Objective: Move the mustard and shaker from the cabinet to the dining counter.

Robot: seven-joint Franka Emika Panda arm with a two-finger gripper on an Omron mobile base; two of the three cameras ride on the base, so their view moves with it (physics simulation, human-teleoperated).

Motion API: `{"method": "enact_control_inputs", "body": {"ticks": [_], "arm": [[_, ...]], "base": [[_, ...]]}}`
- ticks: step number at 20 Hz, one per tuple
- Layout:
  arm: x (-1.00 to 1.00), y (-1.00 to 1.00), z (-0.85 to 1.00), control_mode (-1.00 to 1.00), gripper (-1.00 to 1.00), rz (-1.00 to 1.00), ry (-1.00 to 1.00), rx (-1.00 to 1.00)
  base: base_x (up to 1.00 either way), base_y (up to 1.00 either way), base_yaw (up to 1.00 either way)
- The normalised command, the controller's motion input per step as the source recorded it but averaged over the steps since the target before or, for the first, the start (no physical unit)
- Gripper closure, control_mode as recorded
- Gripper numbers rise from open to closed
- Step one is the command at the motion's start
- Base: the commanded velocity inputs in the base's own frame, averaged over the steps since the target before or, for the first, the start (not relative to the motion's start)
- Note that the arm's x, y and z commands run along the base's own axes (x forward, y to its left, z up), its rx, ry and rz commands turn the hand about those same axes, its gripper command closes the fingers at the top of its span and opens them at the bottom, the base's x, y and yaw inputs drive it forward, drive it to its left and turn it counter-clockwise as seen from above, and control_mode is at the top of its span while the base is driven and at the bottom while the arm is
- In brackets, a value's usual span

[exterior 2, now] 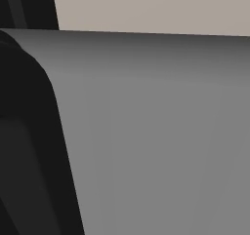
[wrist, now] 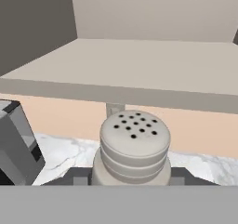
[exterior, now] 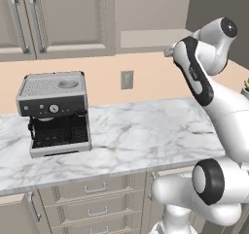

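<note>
Simulated kitchen, seen from behind a white robot arm raised toward the open cabinet above a marble worktop. In the hand view, shaker upright and very close, centred between the gripper fingers, perforated domed top facing up, clamped at its lower body and held off any surface. Just in front of and below the cabinet's pale shelf, above the worktop. Coffee machine well to the left on the worktop.
</note>
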Motion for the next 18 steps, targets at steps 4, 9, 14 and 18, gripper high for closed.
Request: {"method": "enact_control_inputs", "body": {"ticks": [4, 9, 14, 18], "arm": [[-0.09, 0.09, -0.06, -1.0, 1.0, 0.0, 0.05, 0.04], [-0.66, 0.13, -0.01, -1.0, 1.0, 0.0, 0.01, 0.0], [-0.49, 0.04, -0.03, -1.0, 1.0, -0.01, 0.04, 0.0], [-0.2, 0.01, -0.12, -1.0, 1.0, -0.03, 0.04, -0.03]], "base": [[0.0, 0.0, 0.0], [0.0, 0.0, 0.0], [0.0, 0.0, 0.0], [0.0, 0.0, 0.0]]}}
